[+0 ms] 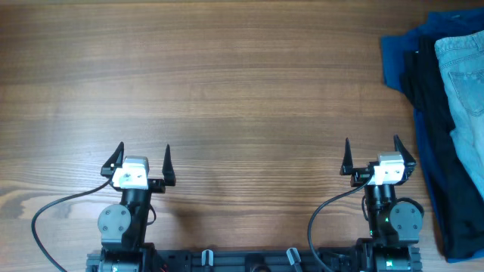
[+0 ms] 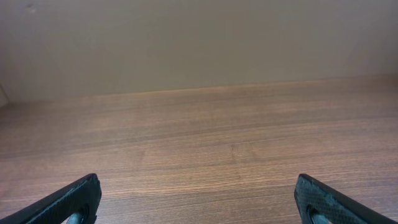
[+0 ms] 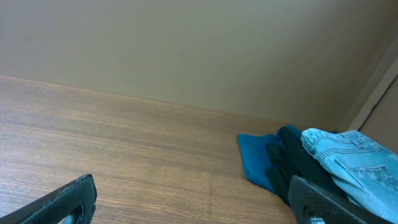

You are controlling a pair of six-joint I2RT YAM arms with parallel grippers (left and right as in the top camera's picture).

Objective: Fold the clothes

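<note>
Soft, even light washes the brown wood-grain bench (image 1: 227,75), shadows faint; the overhead view is crisp, wrist views dimmer and softer, light blue denim shorts (image 1: 465,68) brightest at right.

Dark blue cloth (image 1: 395,60) under black garment (image 1: 427,98), rt side of wood table (image 1: 227,91)

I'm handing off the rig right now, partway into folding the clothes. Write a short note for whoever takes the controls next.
Left gripper: open, empty, over bare table.
Right gripper: open, empty, nearer the pile.
Shorts: heaped on a black garment and a blue cloth at the table's far right, partly out of the overhead view.
Done: nothing yet; neither gripper touches the shorts.
Left: probably pull the shorts onto open table, spread them flat, then fold.
</note>
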